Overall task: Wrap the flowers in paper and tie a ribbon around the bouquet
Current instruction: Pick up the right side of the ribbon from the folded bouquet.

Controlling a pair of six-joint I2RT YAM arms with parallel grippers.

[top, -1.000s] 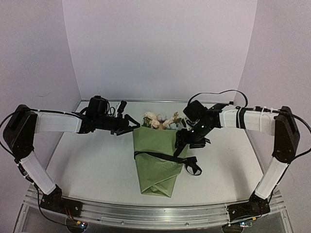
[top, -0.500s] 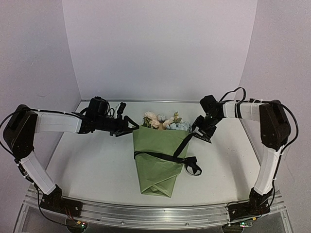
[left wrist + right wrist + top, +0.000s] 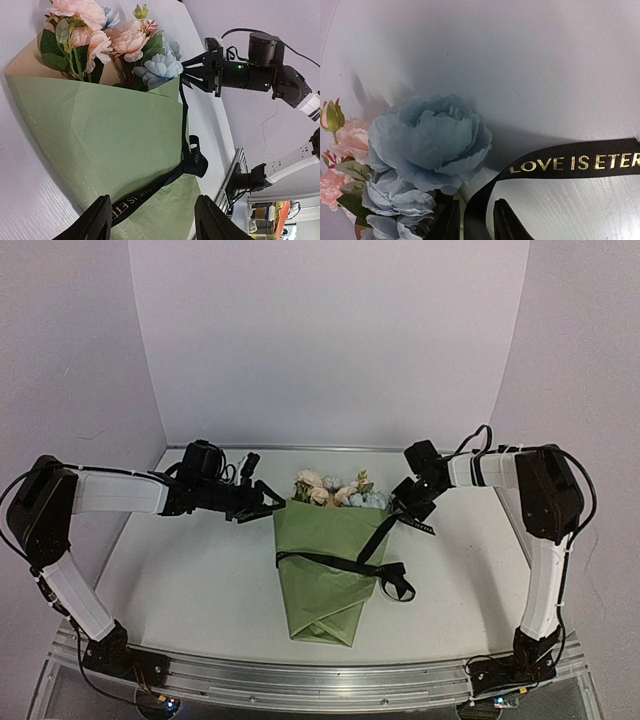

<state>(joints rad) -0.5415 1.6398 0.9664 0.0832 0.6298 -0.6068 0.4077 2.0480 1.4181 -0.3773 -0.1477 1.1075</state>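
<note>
Black ribbon [image 3: 570, 162] sits between the narrowed fingers of the right gripper [image 3: 477, 205] beside a blue flower [image 3: 427, 145] — pinched or not, I cannot tell — so clamp firmly before pulling it snug round the bouquet [image 3: 325, 570] lying on the table [image 3: 200, 580], left gripper [image 3: 154, 200] spread alongside.

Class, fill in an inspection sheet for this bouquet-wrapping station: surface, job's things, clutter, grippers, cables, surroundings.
Surface: white table, matte.
Job's things: bouquet lies flat, olive paper round pink and blue flowers; black ribbon crosses the cone, one strand running up to the right gripper.
Clutter: nothing seen.
Grippers: left gripper open beside the paper's far left corner; right gripper has the ribbon between its fingers, grip unclear.
Cables: black cables loop above both wrists, apart from the ribbon.
Surroundings: pale walls on three sides; metal rail at the near edge.
</note>
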